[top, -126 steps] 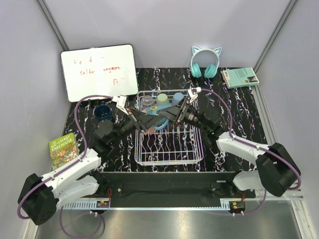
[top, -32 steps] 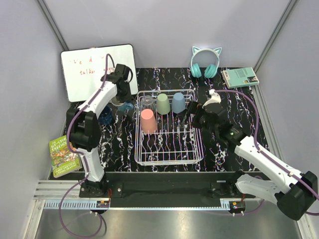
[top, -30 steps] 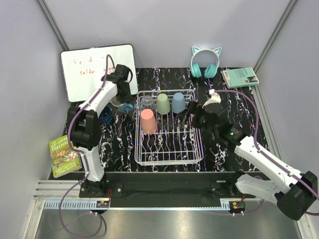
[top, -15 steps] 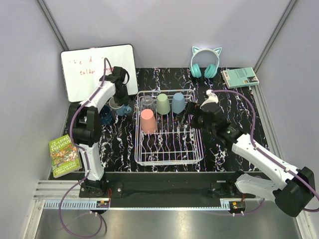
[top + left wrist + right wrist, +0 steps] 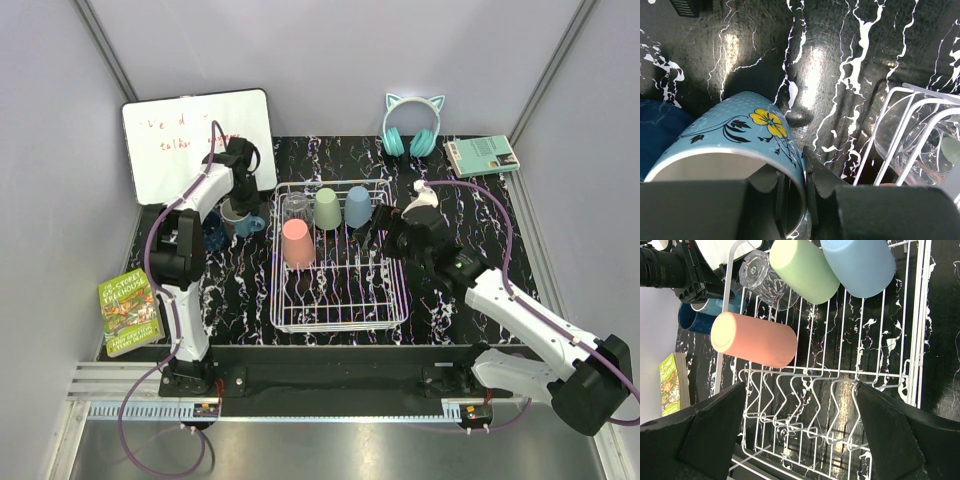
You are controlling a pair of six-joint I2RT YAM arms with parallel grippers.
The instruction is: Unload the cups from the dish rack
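Swung out of the dish rack (image 5: pixel 338 326) since the earliest frame, the left arm reaches upper left; left gripper (image 5: pixel 791 192) pinches the teal mug (image 5: pixel 735 132) rim beside it (flower shows only wrist-side). Right gripper (image 5: pixel 800 387) gapes above.

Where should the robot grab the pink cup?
Around its round sides, coming down from above. The pink cup stands upside down in the rack with its closed bottom up, so there is no open rim to pinch.
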